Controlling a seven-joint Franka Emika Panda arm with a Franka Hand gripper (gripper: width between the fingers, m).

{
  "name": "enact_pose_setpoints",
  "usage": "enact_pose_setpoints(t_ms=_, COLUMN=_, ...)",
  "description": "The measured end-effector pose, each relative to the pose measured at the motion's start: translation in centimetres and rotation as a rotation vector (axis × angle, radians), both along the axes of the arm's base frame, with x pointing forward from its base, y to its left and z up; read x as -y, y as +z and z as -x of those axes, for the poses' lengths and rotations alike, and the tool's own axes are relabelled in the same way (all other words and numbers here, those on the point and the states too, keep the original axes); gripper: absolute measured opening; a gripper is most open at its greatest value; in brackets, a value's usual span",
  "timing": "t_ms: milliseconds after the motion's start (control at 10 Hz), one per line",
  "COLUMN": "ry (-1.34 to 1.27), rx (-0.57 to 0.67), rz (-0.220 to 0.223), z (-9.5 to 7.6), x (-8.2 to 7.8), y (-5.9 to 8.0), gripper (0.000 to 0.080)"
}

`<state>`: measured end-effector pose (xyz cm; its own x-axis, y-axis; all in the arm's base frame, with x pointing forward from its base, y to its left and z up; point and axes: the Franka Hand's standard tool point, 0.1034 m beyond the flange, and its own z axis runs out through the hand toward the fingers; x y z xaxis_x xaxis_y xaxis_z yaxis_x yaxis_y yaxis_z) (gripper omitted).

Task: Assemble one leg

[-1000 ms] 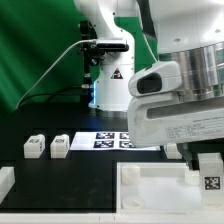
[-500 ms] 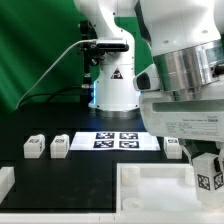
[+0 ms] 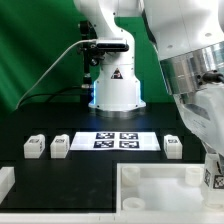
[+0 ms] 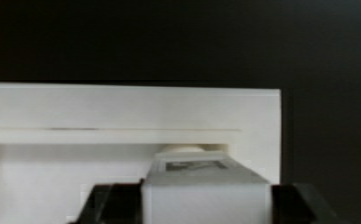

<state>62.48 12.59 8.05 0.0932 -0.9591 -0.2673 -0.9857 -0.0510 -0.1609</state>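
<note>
The leg (image 4: 203, 190) is clamped between the jaws over the white panel (image 4: 124, 115), near its raised rim; whether it touches the panel cannot be told. On the black tabletop (image 3: 20, 125), a second leg (image 3: 35, 147) and third leg (image 3: 60, 147) lie on the exterior view's left of the marker board (image 3: 120, 140), with a fourth leg (image 3: 172, 147) on its right.

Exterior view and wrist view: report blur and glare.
Exterior view: the arm close to the camera is soft; a bluish glow sits on the base behind. Wrist view: the leg in the gripper is blurred, the white panel washed out.
</note>
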Motion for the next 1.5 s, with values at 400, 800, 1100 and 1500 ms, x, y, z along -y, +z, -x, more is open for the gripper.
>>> enact_pose_setpoints(t_ms=400, ry=0.391, rx=0.034, rz=0.064, z=0.8, x=0.2, y=-0.3, gripper=0.0624)
enact_pose_setpoints(t_ms=800, ry=0.992, rx=0.115, rz=0.161, z=0.0, x=-0.1, y=0.1, gripper=0.0648)
enact_pose_setpoints(t_ms=1100, ry=1.42, rx=0.201, rz=0.243, z=-0.7, x=0.7, y=0.2, gripper=0.0649)
enact_pose_setpoints(t_ms=1500, ry=1.479, rx=0.219, rz=0.247, z=-1.2, x=2.6, y=-0.1, gripper=0.052)
